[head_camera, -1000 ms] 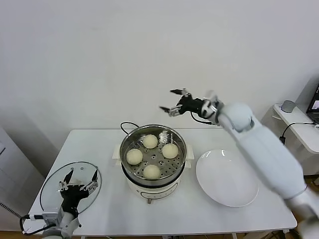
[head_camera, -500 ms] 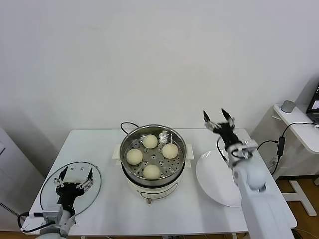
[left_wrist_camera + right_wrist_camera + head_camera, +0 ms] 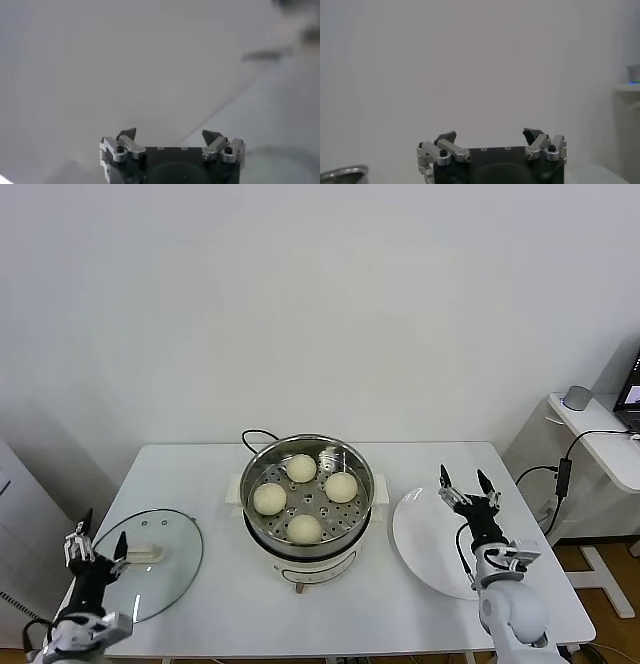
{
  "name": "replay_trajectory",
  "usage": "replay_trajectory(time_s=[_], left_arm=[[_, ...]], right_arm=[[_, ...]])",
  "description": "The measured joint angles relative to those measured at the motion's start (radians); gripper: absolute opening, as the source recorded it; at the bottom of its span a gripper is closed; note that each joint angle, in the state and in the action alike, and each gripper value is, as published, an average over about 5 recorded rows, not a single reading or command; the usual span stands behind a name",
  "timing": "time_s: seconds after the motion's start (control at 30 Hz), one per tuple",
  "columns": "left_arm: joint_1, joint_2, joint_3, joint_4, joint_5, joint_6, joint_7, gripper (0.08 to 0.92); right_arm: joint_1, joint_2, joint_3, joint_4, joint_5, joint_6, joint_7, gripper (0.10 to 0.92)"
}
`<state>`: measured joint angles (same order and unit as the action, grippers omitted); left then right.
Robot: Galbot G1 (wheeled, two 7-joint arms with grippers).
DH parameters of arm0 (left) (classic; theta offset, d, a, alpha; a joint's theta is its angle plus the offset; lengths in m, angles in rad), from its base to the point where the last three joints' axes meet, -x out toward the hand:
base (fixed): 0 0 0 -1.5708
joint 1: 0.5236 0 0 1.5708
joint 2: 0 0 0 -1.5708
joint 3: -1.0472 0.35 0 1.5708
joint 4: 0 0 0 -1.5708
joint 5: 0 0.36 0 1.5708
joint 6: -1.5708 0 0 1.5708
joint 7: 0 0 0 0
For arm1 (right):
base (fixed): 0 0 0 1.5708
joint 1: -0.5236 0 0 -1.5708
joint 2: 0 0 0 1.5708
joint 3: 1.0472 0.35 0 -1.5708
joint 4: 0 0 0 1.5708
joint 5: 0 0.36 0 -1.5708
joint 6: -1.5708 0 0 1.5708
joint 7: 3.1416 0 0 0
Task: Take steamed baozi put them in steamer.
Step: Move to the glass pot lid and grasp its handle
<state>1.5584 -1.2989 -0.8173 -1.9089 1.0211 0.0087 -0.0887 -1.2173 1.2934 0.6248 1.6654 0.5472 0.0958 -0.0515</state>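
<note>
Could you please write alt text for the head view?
Four baozi sit in the steamer at the middle of a white table. A glass lid lies to its left, a plate to its right; both open grippers, left and right, point up, empty.

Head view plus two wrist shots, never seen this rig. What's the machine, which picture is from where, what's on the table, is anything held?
It is a two-armed robot with a pincer-like gripper on each arm. The wide picture comes from a camera on its head, looking down at a white table. The other two come from cameras on the wrists, each looking out past its own gripper at mostly blank wall.

On the table: a steel steamer on a white pot base, with four steamed baozi inside it; a white plate, bare where it shows, to the robot's right; a glass lid lying flat to its left.

Nothing is held. The left gripper is at the table's near left corner, beside the lid; the right gripper is raised in front of the plate. Both are open.
</note>
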Motion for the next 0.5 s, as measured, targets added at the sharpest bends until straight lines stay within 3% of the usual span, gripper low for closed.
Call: replay_trajectory(time_s=[0.2, 0.5], left_arm=[[0.033, 0.09, 0.006, 0.088, 0.173, -0.084, -0.078, 0.823], [0.04, 0.131, 0.038, 0.171, 0.233, -0.128, -0.114, 0.823]], right_arm=[[-0.009, 0.008, 0.008, -0.018, -0.001, 0.003, 0.01, 0.823], [-0.01, 0.022, 0.011, -0.04, -0.015, 0.004, 0.017, 0.823]])
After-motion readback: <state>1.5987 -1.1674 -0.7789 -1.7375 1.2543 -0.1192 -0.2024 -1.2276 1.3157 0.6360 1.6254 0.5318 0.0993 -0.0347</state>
